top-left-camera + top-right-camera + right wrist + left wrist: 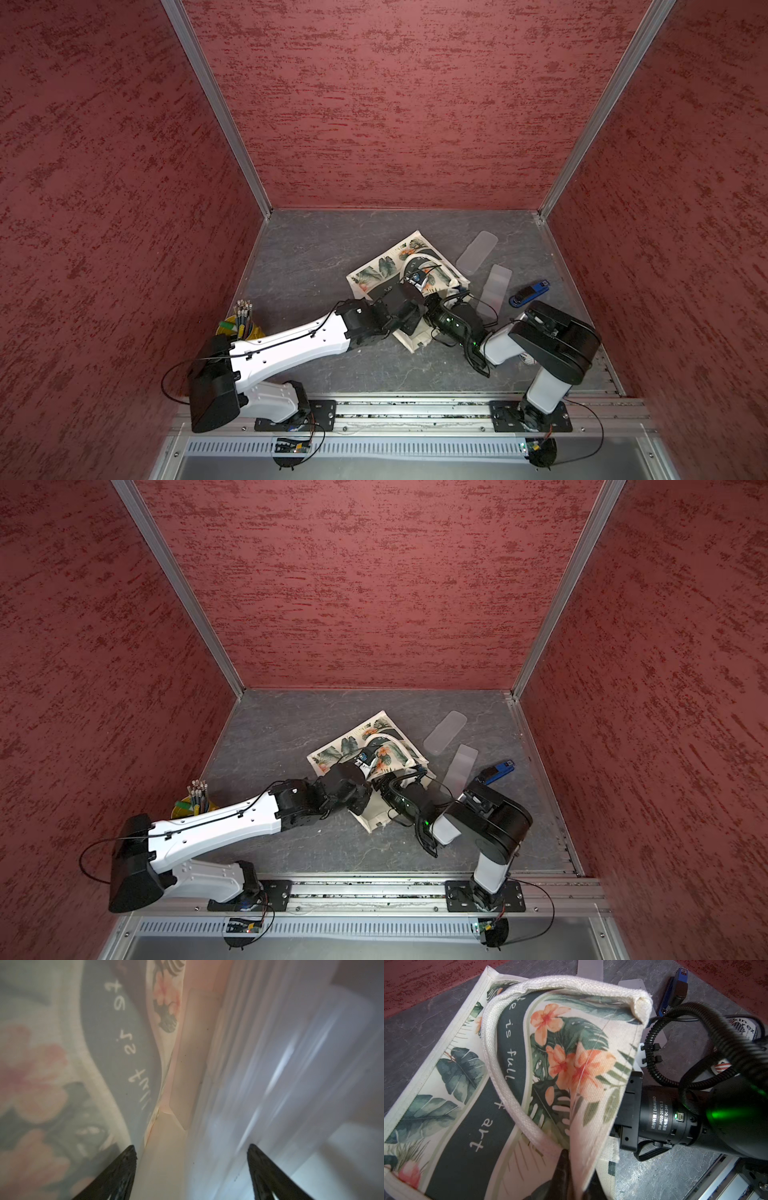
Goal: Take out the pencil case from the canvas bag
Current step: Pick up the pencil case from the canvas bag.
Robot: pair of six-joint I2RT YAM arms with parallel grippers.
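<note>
Right wrist view: the right hand (191, 1146), spread apart, is seen inside the limp canvas bag (452, 1076), its flap pinched up by the left hand (577, 1174) — the frosted pencil case (280, 1068) within is judged light, stiff and slippery, best clamped across its width.

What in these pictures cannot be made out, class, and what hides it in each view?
- Contents of the canvas bag: right wrist view, only blurred pale streaks ahead of the open right gripper.
- Tips of the right gripper: both top views, hidden under bag cloth and its own wrist.
- Tips of the left gripper: left wrist view, buried in the cloth it pinches.
</note>
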